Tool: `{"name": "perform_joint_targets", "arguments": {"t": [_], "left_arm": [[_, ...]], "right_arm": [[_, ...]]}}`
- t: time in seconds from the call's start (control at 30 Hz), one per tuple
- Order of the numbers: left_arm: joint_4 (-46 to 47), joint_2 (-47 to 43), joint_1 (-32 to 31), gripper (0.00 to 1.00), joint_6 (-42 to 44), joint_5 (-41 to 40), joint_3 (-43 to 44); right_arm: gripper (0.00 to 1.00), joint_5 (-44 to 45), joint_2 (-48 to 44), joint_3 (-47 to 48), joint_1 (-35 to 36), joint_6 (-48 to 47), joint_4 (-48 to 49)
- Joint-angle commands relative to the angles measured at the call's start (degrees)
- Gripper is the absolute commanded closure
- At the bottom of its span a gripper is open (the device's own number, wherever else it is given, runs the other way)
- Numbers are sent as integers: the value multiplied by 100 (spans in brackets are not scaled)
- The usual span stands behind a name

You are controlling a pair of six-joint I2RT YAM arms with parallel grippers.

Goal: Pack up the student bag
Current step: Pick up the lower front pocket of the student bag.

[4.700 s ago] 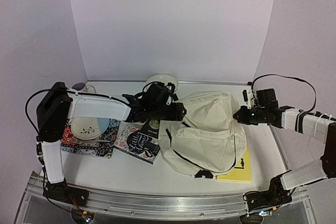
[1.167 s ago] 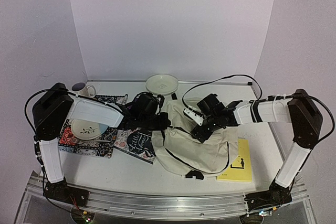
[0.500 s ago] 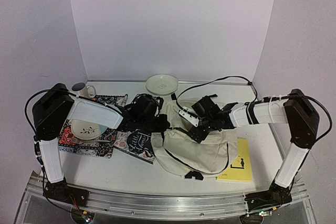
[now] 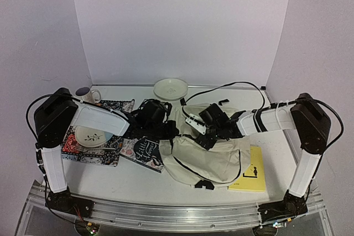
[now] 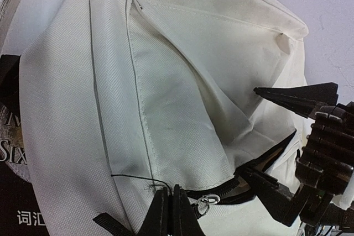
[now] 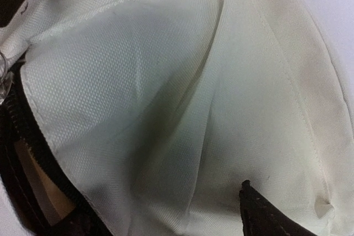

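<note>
The cream student bag (image 4: 213,158) lies crumpled mid-table, its dark zipper (image 5: 221,188) partly undone. My left gripper (image 5: 168,211) is shut on the bag's fabric at the zipper's end, just left of the metal pull ring (image 5: 206,200); in the top view the left gripper (image 4: 172,131) is at the bag's left edge. My right gripper (image 4: 200,135) is open astride the bag's upper flap. One of its fingers (image 5: 271,192) is in the zipper opening, the other lies over the flap. In the right wrist view the bag's cloth (image 6: 138,81) fills the gap of the right gripper (image 6: 160,208).
A dark book (image 4: 146,150) lies left of the bag, with a yellow book (image 4: 253,174) at its right, partly under it. A patterned placemat (image 4: 91,150) with a plate (image 4: 94,135) is at the left, a mug (image 4: 86,92) behind it. A white dish (image 4: 170,88) stands at the back.
The right arm swung in from the right onto the bag and slid left along the flap, its jaws narrowing a little. The bag has shifted only a little left. The left gripper stays shut.
</note>
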Motion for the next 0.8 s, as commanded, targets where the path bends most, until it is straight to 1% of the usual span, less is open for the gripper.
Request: {"name": "perform_joint_targets", "arguments": {"t": [0.0, 0.1, 0.17, 0.33, 0.47, 0.5, 0.6, 0.63, 0.7, 0.77], "left_arm": [[126, -334, 33, 100, 62, 18, -83], [120, -376, 33, 100, 101, -19, -116], [123, -406, 33, 100, 126, -45, -150], [116, -444, 33, 100, 191, -40, -173], [108, -462, 33, 100, 262, 6, -98], [108, -468, 33, 100, 275, 35, -64], [91, -474, 33, 100, 320, 129, 68], [92, -487, 33, 98, 331, 165, 102], [89, -541, 33, 93, 350, 217, 158], [81, -658, 33, 83, 382, 206, 172]], "right_arm": [[32, 701, 79, 58, 36, -8, 170], [49, 1052, -115, -10, 36, -8, 325], [58, 1175, -267, -46, 38, -22, 387], [76, 1295, -517, -69, 28, -135, 406], [98, 1494, -731, -133, 29, -222, 410], [100, 1545, -820, -152, 28, -250, 410], [100, 1745, -1084, -205, 26, -368, 402], [100, 1821, -1196, -217, 23, -434, 397], [100, 1954, -1436, -237, 6, -545, 370], [100, 2016, -1676, -243, -48, -660, 288]]}}
